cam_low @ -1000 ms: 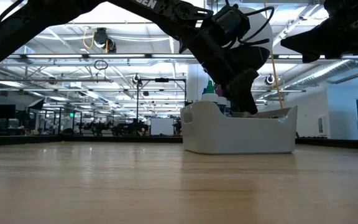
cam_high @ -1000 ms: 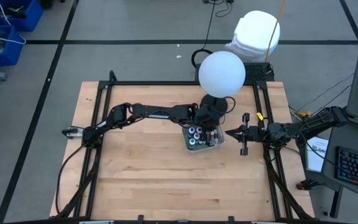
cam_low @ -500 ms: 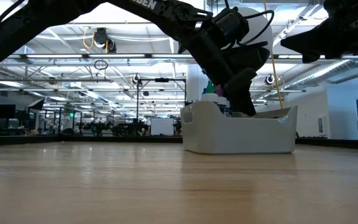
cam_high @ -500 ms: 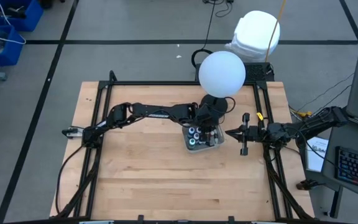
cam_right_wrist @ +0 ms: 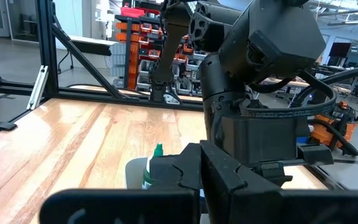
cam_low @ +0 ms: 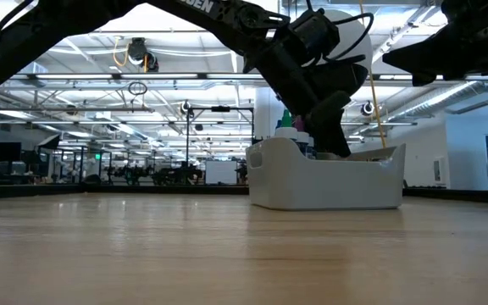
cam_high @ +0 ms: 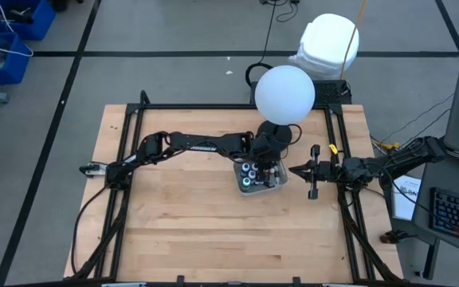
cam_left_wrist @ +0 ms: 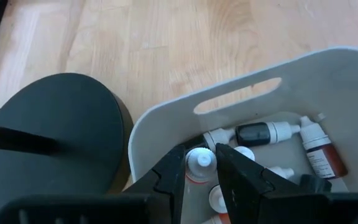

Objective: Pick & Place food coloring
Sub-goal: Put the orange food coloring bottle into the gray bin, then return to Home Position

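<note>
Only the left wrist view shows the left gripper [cam_left_wrist: 200,167] inside the tray [cam_left_wrist: 328,74], its fingers part open around a white-capped food coloring bottle [cam_left_wrist: 199,163] among other bottles [cam_left_wrist: 319,149]. From above, the arm hides this. The right gripper [cam_high: 303,170] waits beside the tray, fingers together. Nothing has moved since half a second ago.

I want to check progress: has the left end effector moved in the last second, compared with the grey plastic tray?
No. In the low view the left end effector sits inside the grey plastic tray as before.
</note>
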Available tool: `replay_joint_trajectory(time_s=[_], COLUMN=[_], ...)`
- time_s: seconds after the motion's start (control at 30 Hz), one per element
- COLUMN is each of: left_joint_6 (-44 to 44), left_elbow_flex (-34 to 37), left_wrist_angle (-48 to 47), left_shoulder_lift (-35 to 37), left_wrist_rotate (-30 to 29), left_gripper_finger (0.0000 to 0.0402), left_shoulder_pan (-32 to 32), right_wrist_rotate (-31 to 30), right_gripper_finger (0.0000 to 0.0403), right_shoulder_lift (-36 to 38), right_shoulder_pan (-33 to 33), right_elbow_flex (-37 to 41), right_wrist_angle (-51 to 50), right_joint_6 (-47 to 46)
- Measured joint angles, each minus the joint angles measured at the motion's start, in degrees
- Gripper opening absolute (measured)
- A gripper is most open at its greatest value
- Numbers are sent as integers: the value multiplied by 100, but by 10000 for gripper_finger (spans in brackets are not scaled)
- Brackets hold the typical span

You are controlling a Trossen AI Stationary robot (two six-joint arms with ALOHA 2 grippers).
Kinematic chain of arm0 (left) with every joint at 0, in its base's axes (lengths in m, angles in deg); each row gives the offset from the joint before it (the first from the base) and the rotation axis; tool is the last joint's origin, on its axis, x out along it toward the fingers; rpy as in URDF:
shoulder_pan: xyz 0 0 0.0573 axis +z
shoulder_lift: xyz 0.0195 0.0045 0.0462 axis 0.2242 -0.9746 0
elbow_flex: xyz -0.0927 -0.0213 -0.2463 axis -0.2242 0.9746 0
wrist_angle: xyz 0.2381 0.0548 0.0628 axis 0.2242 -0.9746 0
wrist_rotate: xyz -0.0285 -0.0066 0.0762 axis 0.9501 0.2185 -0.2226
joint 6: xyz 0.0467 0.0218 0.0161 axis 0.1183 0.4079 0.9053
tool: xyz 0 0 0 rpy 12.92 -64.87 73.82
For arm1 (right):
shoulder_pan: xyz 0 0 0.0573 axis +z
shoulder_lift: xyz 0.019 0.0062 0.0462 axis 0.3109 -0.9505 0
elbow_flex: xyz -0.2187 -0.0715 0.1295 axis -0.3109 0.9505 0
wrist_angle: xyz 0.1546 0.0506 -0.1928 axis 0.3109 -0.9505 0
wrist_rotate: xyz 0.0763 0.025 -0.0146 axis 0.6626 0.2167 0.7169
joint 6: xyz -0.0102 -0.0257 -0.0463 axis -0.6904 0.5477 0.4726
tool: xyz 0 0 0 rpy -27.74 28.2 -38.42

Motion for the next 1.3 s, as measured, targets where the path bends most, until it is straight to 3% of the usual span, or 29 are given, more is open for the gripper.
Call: replay_joint_trajectory(time_s=[0.27, 0.57, 0.8, 0.93, 1.03, 1.13, 1.3], left_joint_6=[16, 14, 73, 214, 650, 873, 543], left_elbow_flex=[0, 0, 0, -228, -528, -600, -268], left_wrist_angle=[-16, -13, 76, 29, -504, -1030, -1416], left_shoulder_lift=[2, 2, 2, 197, 585, 1082, 2133], left_wrist_rotate=[153, 155, 120, 76, 90, 138, 132], left_gripper_finger=[96, 147, 152, 152, 151, 126, 30], left_shoulder_pan=[-2, 0, 0, -161, -399, -586, -529], right_wrist_rotate=[2, 0, 2, -1, 2, 6, 13], right_gripper_finger=[0, 0, 0, 0, 0, 0, 0], right_shoulder_lift=[0, -2, 0, 0, 0, 6, 30], right_shoulder_pan=[0, 0, -1, -2, 0, 0, 0], right_elbow_flex=[-1, 2, 2, 2, 2, 2, 2], right_wrist_angle=[-1, 1, 1, -9, -59, -148, -185], right_joint_6=[0, 0, 0, 6, 16, 20, 19])
